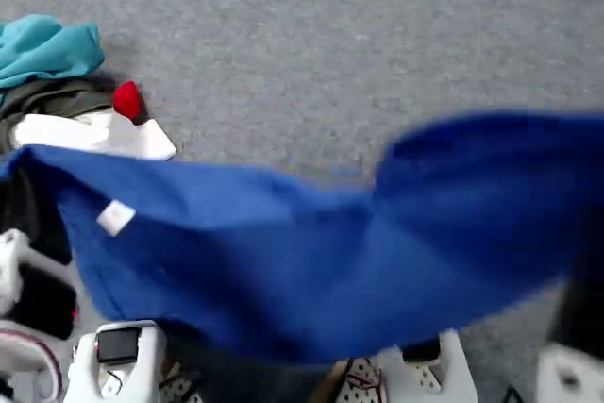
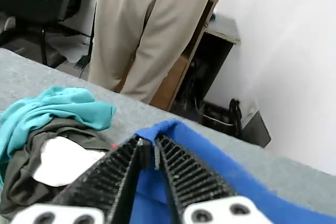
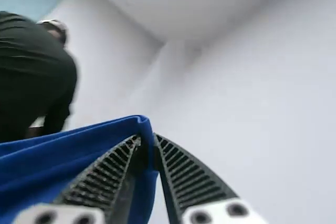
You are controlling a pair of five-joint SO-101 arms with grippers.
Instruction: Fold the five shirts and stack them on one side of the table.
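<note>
A heap is seen at the far left of the grey surface (image 1: 330, 63): a teal shirt (image 1: 42, 44), a dark olive shirt (image 1: 47, 96), a white shirt (image 1: 94, 134). The near surface is hidden by a blue shirt (image 1: 311, 261) stretched in the air. Its edges are pinched by the left gripper (image 2: 148, 153) and right gripper (image 3: 147, 148), fingers pressed together.

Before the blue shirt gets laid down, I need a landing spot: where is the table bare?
The grey table is bare from the heaped shirts at its far left across to its right edge, behind the held-up blue shirt. The far-left corner is crowded.
</note>
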